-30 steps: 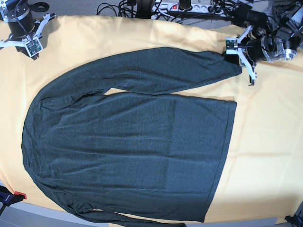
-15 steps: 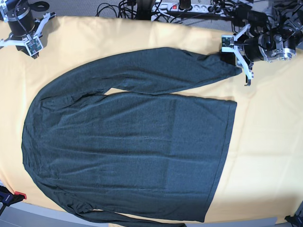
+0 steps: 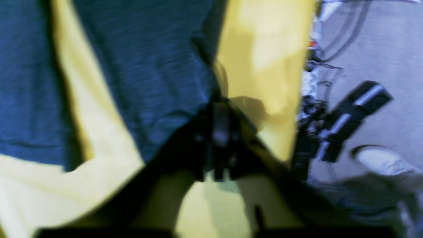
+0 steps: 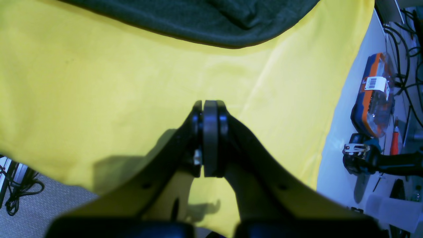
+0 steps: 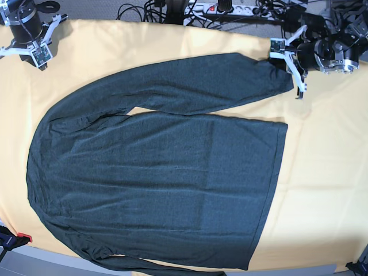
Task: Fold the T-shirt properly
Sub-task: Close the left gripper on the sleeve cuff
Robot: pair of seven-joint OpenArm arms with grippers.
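Compared with a second ago, your left tool (image 5: 286,62) is sitting slightly higher and further left in the upper right of the base view, and the sleeve cuff of the T-shirt (image 5: 155,172) is riding up with it, so the sleeve end now lies closer to the top edge of the bench (image 5: 322,172). Everything else on the cloth is lying as it was.

Nearest the base camera, along the bottom of the frame, the lower sleeve is trailing at the bench edge. Above it the T-shirt body is spreading flat across the middle of the frame, hem to the right, shoulders to the left. Further back, the upper sleeve is stretching toward the upper right, ending at your left tool.

In the blurred left wrist view that tool (image 3: 220,129) is meeting the cuff corner at centre frame; its jaws are looking narrow, but I cannot tell whether they are pinching the fabric or merely pushing it.

Your right tool (image 4: 210,138) is hovering closed and empty over bare yellow cloth, well apart from the shirt, in the far upper left of the base view.

To fold this sleeve well, be confirming a firm pinch on the cuff first, then be lifting only slightly and carrying it down across the body, keeping the sleeve taut so it is not bunching.
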